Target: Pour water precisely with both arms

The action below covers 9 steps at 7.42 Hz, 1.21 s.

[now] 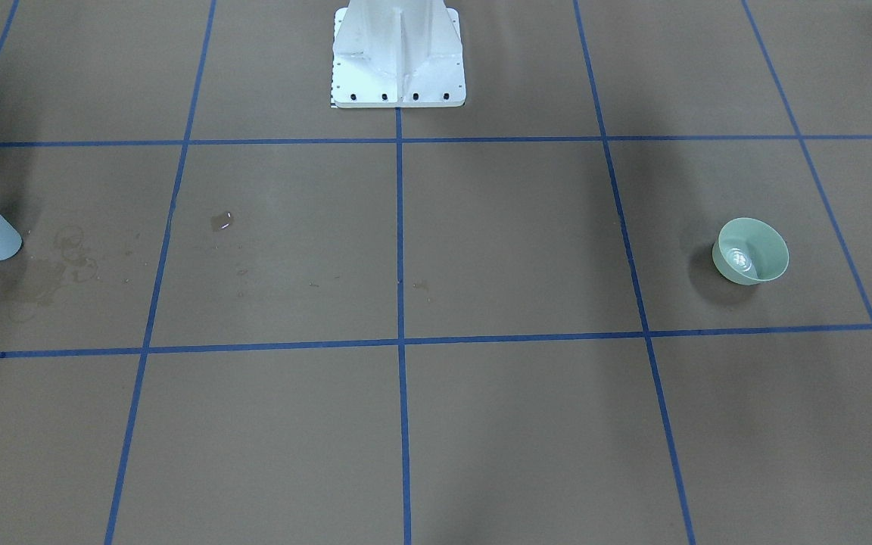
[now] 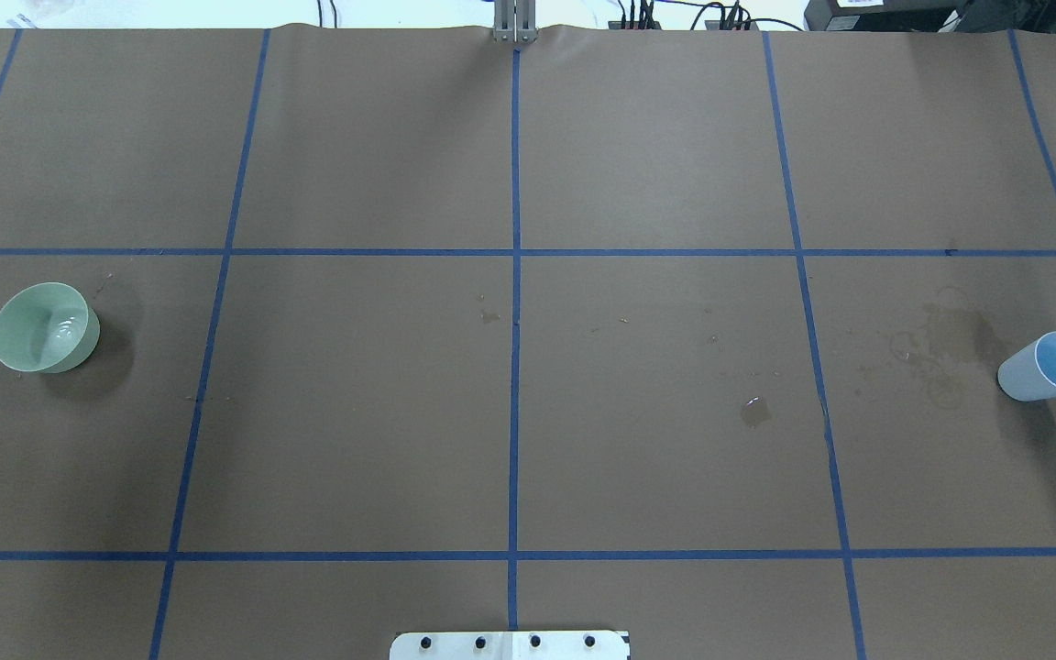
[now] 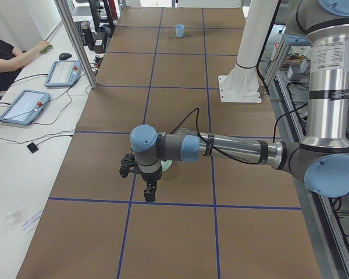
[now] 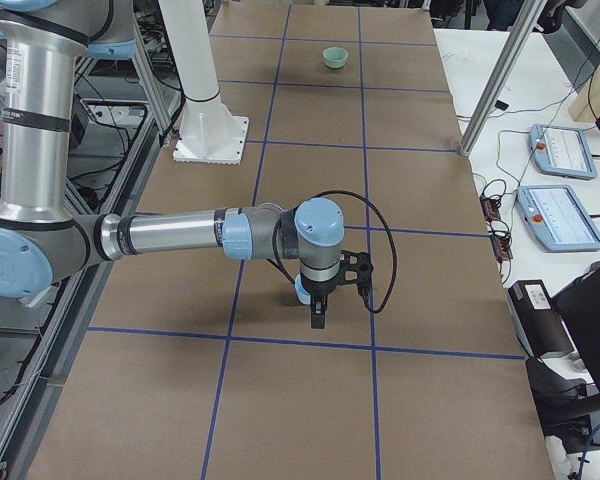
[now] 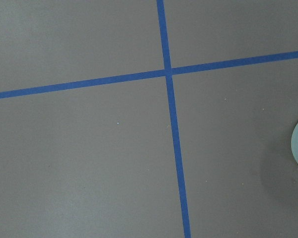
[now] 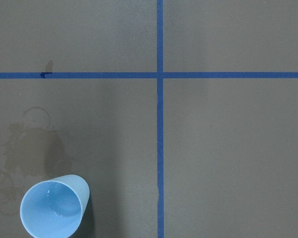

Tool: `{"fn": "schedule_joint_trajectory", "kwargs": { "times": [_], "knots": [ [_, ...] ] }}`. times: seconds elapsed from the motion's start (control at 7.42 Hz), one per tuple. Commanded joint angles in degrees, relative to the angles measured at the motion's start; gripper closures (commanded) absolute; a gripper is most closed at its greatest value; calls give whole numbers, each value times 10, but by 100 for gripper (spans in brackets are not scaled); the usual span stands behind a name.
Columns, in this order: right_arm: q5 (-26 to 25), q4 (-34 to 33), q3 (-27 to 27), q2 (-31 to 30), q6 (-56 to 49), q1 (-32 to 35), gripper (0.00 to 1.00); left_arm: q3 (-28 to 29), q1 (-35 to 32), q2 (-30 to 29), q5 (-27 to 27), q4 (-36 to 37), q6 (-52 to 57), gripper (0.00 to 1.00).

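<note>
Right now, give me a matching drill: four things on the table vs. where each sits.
Things:
1 green bowl
2 blue cup
3 white pedestal
4 brownish stains

Places:
A middle of the robot's own edge
B robot's left end
C robot's right end
D between the cup and the centre line

Pairs: 1-B, 2-C, 3-A, 4-D

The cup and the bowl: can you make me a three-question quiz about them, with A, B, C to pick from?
1. Where is the bowl? A. on the robot's left side B. on its right side C. dead centre
2. What colour is the cup? A. red B. pale blue C. yellow
3. How is the cup standing? A. upright B. on its side C. upside down
Answers: 1 A, it sits at the overhead view's left edge; 2 B, its wall is pale blue; 3 A, the right wrist view looks into its open mouth.
</note>
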Motion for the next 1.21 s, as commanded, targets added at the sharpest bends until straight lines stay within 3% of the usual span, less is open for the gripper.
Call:
{"fn": "schedule_joint_trajectory", "kwargs": {
  "times": [0.0,0.67,0.94,1.08],
  "knots": [
    [1,0,1,3,0,-1,0,-1,0,0,-1,0,0,0],
    [1,0,5,5,0,-1,0,-15,3,-11,-5,-10,-4,0],
    [1,0,7,8,1,-1,0,-12,10,-12,-11,-97,-7,0],
    [1,0,7,10,1,-1,0,-11,14,-17,-21,-106,-15,0]
  ]
}}
